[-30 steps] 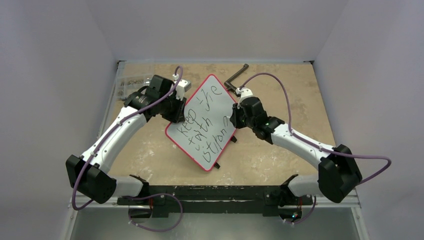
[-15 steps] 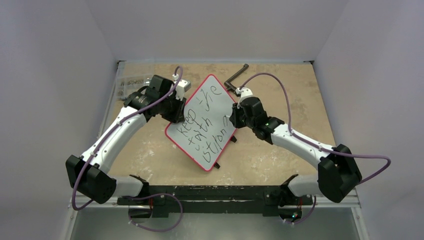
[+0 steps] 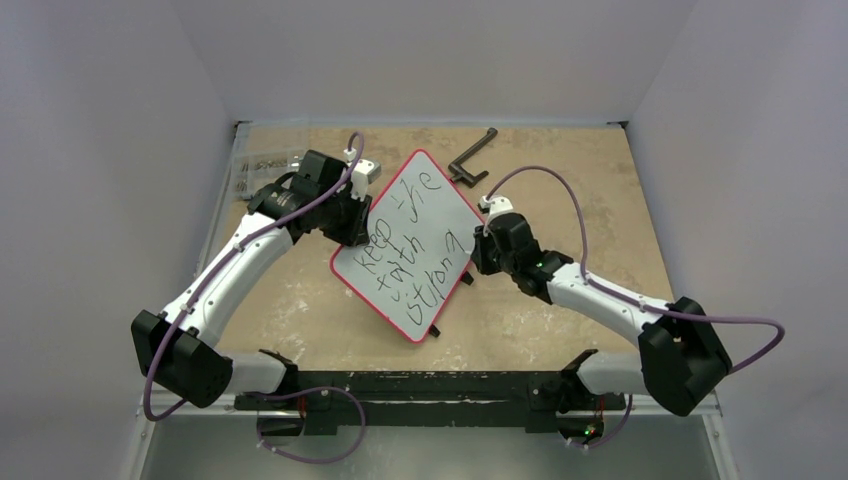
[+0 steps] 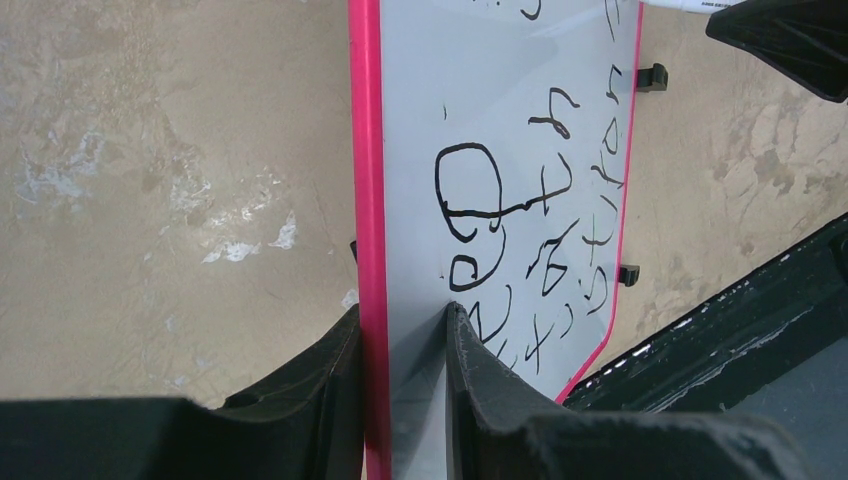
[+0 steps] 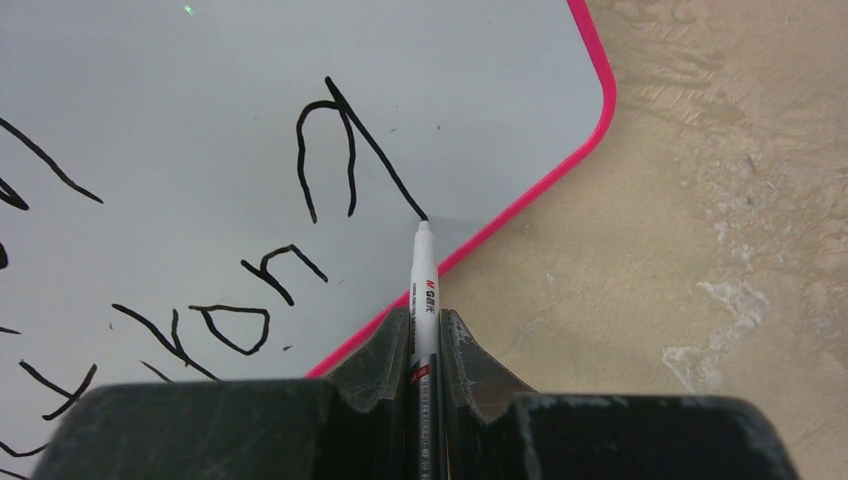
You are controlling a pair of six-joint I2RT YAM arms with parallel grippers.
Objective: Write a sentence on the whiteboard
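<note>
The whiteboard (image 3: 415, 215) lies turned like a diamond on the tan table, with a red rim and black feet. The sentence (image 3: 405, 250) stands on it in three black lines, ending in a fresh "g" (image 5: 340, 150). My left gripper (image 3: 350, 225) is shut on the board's left rim (image 4: 368, 200), one finger on each face. My right gripper (image 3: 478, 250) is at the board's right edge, shut on a white marker (image 5: 421, 290). The marker's tip touches the board at the end of the g's tail.
A dark angled handle tool (image 3: 472, 157) lies on the table beyond the board's top corner. A clear box of small parts (image 3: 262, 163) lies at the far left. A black rail (image 3: 420, 385) runs along the near table edge.
My right gripper has moved toward the near edge along the board's right side, and the marker has drawn the long tail of the last letter. The left gripper and board have stayed still.
</note>
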